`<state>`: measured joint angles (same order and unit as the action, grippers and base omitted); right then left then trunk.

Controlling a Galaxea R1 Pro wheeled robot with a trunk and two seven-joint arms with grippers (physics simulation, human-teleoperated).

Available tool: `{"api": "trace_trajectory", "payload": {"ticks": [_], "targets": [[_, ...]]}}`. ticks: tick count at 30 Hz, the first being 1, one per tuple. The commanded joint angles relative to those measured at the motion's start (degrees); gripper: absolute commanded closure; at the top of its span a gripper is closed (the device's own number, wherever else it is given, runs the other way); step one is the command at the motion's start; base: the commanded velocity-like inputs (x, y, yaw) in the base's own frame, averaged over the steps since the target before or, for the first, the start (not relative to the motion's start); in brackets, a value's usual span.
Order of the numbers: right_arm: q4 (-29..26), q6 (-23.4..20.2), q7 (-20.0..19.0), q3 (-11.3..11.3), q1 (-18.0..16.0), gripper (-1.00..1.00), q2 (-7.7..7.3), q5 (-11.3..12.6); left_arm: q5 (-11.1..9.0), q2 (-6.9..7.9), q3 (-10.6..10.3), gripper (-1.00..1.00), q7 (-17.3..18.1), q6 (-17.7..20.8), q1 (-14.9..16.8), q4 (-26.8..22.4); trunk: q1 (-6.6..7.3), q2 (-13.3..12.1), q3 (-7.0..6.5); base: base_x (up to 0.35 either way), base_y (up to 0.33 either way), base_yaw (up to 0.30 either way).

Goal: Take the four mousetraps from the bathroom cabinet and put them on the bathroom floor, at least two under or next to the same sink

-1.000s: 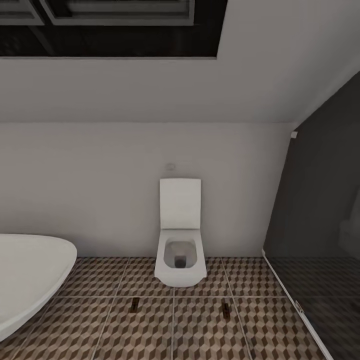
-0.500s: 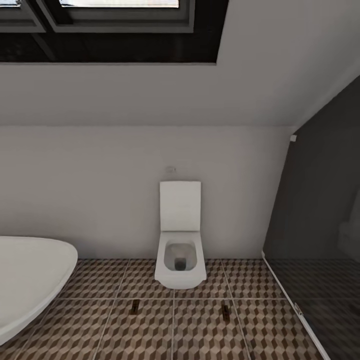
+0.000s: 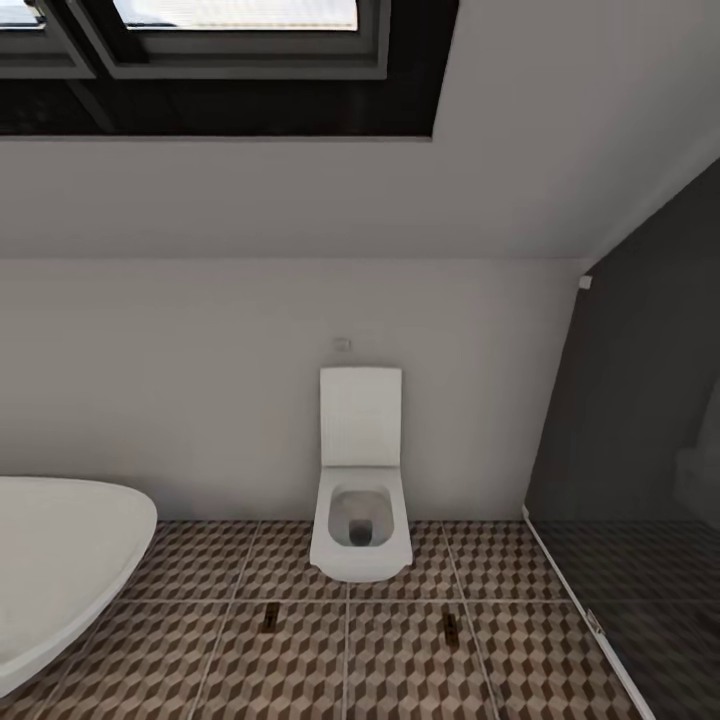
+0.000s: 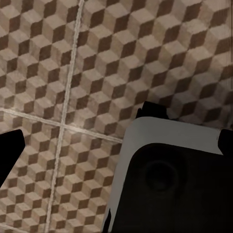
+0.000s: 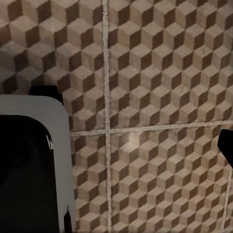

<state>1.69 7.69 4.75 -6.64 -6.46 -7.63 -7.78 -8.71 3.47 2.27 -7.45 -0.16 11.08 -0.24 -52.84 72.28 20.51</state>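
Two small flat brown mousetraps lie on the bathroom floor (image 3: 400, 660) in front of the white toilet, one mousetrap (image 3: 270, 617) to the left and the other mousetrap (image 3: 450, 625) to the right. In the left wrist view my left gripper (image 4: 116, 148) hangs open over the cube-pattern tiles (image 4: 145, 53), a dark fingertip (image 4: 9, 150) at each side edge, nothing between them. My right gripper (image 5: 116, 145) is open above the tiles (image 5: 165, 73), with one fingertip (image 5: 227, 145) at the picture's edge.
A white square toilet (image 3: 360, 530) stands against the back wall. A white oval bathtub (image 3: 60, 560) fills the left. A dark glass shower screen (image 3: 640, 480) closes the right. A dark-framed window (image 3: 220, 60) is overhead. My grey-and-black base (image 4: 165, 179) sits under both wrists.
The head view has tilted upward, so the whole picture has slid down and more of the window shows. The toilet, bathtub and both mousetraps have not moved.
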Motion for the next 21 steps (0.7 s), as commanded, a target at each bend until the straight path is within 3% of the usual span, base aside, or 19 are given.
{"api": "trace_trajectory", "payload": {"ticks": [1,21], "targets": [[0.2,0.6,0.0,-0.5,0.1,-1.0,0.12,-0.6,-0.2,-0.06,0.1,-1.0,0.3,0.0,-0.1,0.0,0.23,-0.4,-0.12,0.0,0.0,0.0],[0.2,2.3,-0.3,-0.7,0.3,-1.0,0.98,-0.1,0.1,-0.13,-0.1,-1.0,0.7,0.1,-0.2,0.0,4.62,-8.4,-3.71,0.0,0.0,0.0]]}}
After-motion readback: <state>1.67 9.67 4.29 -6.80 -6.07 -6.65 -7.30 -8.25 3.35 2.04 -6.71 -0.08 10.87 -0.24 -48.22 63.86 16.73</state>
